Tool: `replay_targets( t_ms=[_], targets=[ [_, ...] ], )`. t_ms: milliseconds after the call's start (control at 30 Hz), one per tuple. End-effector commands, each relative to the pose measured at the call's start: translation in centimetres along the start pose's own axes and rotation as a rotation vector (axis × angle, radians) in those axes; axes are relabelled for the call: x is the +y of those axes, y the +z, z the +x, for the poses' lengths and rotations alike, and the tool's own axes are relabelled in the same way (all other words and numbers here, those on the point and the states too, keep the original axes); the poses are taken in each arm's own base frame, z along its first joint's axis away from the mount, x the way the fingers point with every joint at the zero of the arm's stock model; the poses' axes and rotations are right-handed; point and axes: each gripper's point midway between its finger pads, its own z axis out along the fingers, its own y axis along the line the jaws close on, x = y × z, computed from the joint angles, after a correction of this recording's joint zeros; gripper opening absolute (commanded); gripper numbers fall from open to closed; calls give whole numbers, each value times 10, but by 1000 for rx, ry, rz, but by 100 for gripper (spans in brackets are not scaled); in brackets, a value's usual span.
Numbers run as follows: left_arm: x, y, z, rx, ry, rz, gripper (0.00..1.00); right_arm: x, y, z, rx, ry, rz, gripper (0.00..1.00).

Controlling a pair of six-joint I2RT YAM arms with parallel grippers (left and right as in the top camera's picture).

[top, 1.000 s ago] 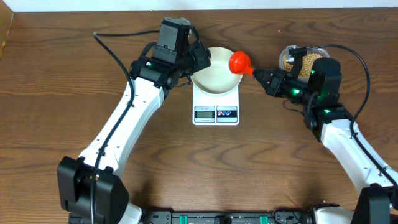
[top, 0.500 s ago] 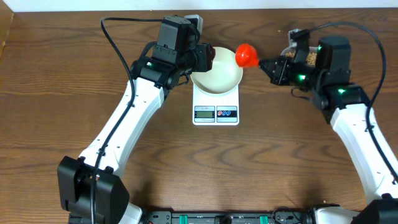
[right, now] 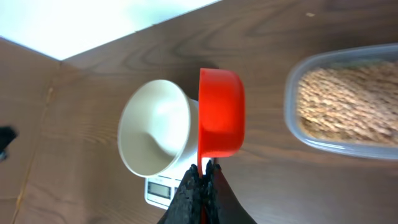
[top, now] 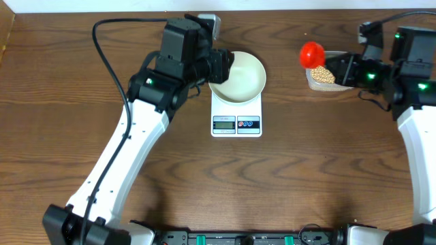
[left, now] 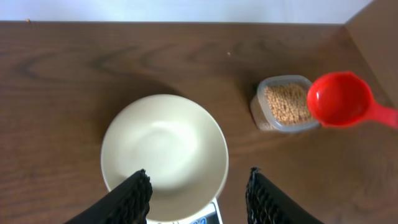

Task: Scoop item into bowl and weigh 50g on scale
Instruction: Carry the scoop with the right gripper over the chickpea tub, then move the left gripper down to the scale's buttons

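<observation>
One scale [top: 236,122] sits nearest the robot on the bench [top: 218,184], its display and two buttons facing the bases; the reading is too small to make out. One white bowl [top: 242,78] stands on its platform, and the bowl looks bare inside. The left end effector [left: 198,177] hangs at the bowl's left rim, roughly half open. Its two fingers [left: 138,198] are above the bowl with nothing pinched between them; they do not touch the rim.

Farther off to the right stands one clear tub [left: 260,109], well apart from the scale. It holds the beans [left: 285,104], a heap too many to count, and nearly all of them are in the tub. One red scoop [left: 339,99] hovers over the tub's edge, its cup empty in the left wrist view. The right end effector [right: 202,177] is clamped tight on the scoop's handle, so the beans lie just beyond and below its fingertips, beside the scoop's cup.
</observation>
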Motion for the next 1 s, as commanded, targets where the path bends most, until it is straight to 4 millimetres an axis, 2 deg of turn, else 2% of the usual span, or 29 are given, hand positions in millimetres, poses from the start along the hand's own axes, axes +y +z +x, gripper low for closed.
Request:
replay_targets(
  t_ms=[0, 133, 300, 500, 600, 833, 933, 967],
  targets=[
    [-15, 1, 22, 80, 34, 10, 44, -11, -17, -9, -31, -12, 34, 1],
    [-18, 0, 51, 176, 57, -50, 43, -21, -22, -8, -29, 8, 54, 1],
    [-13, 5, 89, 276, 87, -124, 40, -29, -26, -9, -34, 18, 71, 1],
    [6, 22, 141, 377, 39, -160, 40, -30, -26, -9, -34, 10, 80, 1],
    [8, 28, 151, 384, 43, -156, 40, -31, -26, -8, -34, 10, 85, 1],
    [0, 37, 166, 391, 70, -133, 40, -36, -26, -5, -22, 3, 113, 1],
    [2, 44, 174, 411, 72, -138, 34, -37, -26, -5, -20, 0, 117, 1],
    [4, 49, 178, 427, 71, -144, 25, -37, -26, -4, -20, 1, 117, 1]
  ],
)
